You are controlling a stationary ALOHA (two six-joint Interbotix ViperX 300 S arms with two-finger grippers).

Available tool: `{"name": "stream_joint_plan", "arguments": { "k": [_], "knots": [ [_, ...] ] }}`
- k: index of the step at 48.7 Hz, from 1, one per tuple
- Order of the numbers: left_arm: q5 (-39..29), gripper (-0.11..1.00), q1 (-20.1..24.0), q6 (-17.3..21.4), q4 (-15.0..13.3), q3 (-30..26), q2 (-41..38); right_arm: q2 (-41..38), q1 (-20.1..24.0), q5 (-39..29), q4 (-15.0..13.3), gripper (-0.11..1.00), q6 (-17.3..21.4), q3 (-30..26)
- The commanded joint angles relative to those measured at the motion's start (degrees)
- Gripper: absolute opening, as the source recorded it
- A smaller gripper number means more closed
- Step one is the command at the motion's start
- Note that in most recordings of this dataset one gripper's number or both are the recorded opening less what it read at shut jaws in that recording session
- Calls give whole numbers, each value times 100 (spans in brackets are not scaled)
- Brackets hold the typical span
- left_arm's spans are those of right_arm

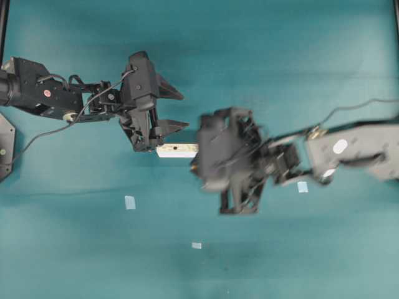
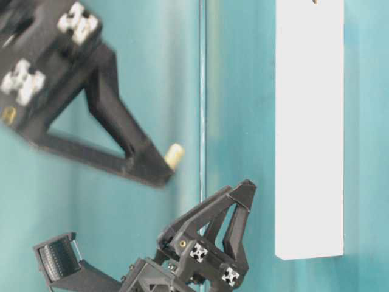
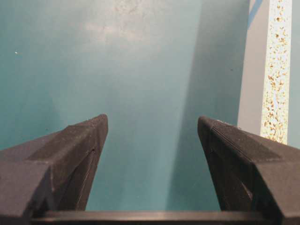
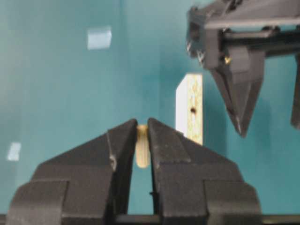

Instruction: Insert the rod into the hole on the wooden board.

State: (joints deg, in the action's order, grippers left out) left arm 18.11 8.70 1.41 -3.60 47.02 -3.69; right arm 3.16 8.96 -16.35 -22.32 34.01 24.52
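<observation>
Rod (image 4: 142,150) — short cream dowel, pinched between the pads of the right gripper (image 4: 142,129), jaws pressed together on it. In the table-level view its tip (image 2: 174,156) pokes out past the fingertip, held clear of the desk (image 1: 280,50). Only a short stub is exposed, so the grip is shallow.

Hole (image 4: 192,110) — small dark dot on the speckled face of the wooden board (image 4: 193,110), near the end that shows from the right wrist camera. From overhead the same end of the board (image 1: 176,150) peeks out between the two arms, the hole (image 1: 175,148) still unfilled. Rod and hole are near but apart; the rod sits off to one side of the board.

Left gripper (image 1: 177,110) — jaws spread wide, holding nothing, one finger just beside the board; whether it touches I cannot tell.

Risks, as I judge them:
- Rod tilts in the pinch and meets the hole rim at an angle — jams or skids off.
- Board is unclamped; a sideways push from the rod would shift it.
- Right arm is blurred overhead, so it is moving fast; overshoot could strike the left finger.
- Rod slips out and rolls off.

Containers: none in view. A few pale-blue tape squares (image 1: 129,202) lie on the desk.
</observation>
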Motion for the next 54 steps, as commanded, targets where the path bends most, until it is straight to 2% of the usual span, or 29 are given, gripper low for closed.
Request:
{"name": "stream_joint_plan", "arguments": {
  "k": [1, 9, 15, 27, 36, 45, 54],
  "knots": [
    [-9, 86, -9, 0, 9, -53, 264, 501, -185, 1099, -18, 12, -18, 545],
    [-185, 86, -18, 0, 9, -35, 536, 967, -598, 3173, -18, 12, -18, 1582],
    [-396, 86, -123, 18, 9, -9, 738, 1099, -817, 4087, 26, 12, -18, 2109],
    [-624, 87, -457, -9, 9, 167, 923, 1134, -958, 4324, 26, 12, -70, 2654],
    [-624, 89, -554, -18, 9, 229, 905, 1143, -1222, 4816, 35, 12, -105, 2971],
    [-624, 99, -571, -79, 9, 193, 888, 1151, -1380, 4983, 35, 12, -132, 3050],
    [-624, 100, -642, -176, 9, 193, 853, 1151, -1389, 4983, 35, 12, -132, 3103]
  ]
}}
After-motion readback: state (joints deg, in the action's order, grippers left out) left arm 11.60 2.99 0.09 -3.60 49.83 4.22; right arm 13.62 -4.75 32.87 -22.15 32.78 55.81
